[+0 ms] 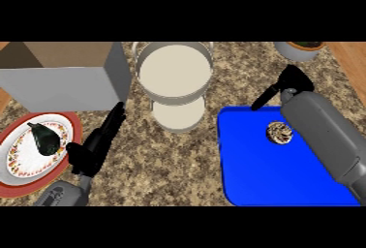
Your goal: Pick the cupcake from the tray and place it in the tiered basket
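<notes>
Nothing has been picked up so far, from the look of it. The cupcake [280,132] is sitting on the blue tray [257,179], just to the left of the right forearm and a little nearer than the right hand [292,83], so the grasp, the lift, the carry and the drop-off are all left to do.

Nearest in, the left hand [97,145] is seen low at the left with its fingers stretched out straight along the counter [178,160], holding nothing. Just to its left a red-rimmed patterned plate [22,167] is found with a dark avocado-like item [44,138] on it.

The right hand is seen beyond the tray's far edge, fingers relaxed and spread, thumb angled down toward the tray corner, nothing held. To get at the cupcake it would probably have to be pulled back toward the body, since the cupcake lies closer in than the fingers.

Left of the right hand and a bit farther out, the tiered basket [175,72] is seen as two round pans, the bigger one above and beyond the smaller. A strip of bare counter is left between tray and basket, so the sideways carry looks open enough. The basket's raised rim would need to be cleared from above.

Farther left a grey open box [64,82] stands close beside the basket, so room is tighter there. At the far right a potted plant [304,48] sits just beyond the right hand.
</notes>
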Motion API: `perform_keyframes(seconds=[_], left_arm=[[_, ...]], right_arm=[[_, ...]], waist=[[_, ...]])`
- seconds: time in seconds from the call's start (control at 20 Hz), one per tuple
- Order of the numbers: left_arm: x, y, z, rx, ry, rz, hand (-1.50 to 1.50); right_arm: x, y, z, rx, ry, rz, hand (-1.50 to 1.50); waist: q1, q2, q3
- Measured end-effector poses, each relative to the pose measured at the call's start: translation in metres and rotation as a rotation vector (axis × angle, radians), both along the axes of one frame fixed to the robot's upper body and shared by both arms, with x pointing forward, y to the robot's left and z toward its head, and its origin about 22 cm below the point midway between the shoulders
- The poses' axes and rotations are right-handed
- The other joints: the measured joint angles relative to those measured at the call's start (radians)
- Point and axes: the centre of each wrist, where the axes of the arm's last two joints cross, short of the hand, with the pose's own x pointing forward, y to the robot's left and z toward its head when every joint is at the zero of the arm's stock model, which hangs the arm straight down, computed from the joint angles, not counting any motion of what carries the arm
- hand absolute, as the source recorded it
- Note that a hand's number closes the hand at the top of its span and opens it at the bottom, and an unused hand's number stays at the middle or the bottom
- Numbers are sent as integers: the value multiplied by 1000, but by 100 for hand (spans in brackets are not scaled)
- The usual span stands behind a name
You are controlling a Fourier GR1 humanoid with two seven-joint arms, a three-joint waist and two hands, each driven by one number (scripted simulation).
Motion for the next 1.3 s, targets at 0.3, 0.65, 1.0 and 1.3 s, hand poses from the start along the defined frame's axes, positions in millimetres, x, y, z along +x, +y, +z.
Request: perform_keyframes(seconds=[0.3, 0.65, 1.0, 1.3], left_arm=[[-2, 9, -1, -3, -8, 10, 0], [0, 8, 1, -5, -13, 13, 0], [3, 11, 7, -5, -12, 6, 0], [-2, 9, 2, -10, -9, 5, 0]], right_arm=[[-3, 18, 18, -74, -2, 18, -150], [-7, 11, -4, -94, 111, -27, -150], [-20, 5, -27, -72, 138, -41, -150], [-32, -4, -51, -69, 167, -85, -150]], waist=[[-10, 2, 4], [-10, 6, 5], [-5, 10, 7], [-4, 11, 7]])
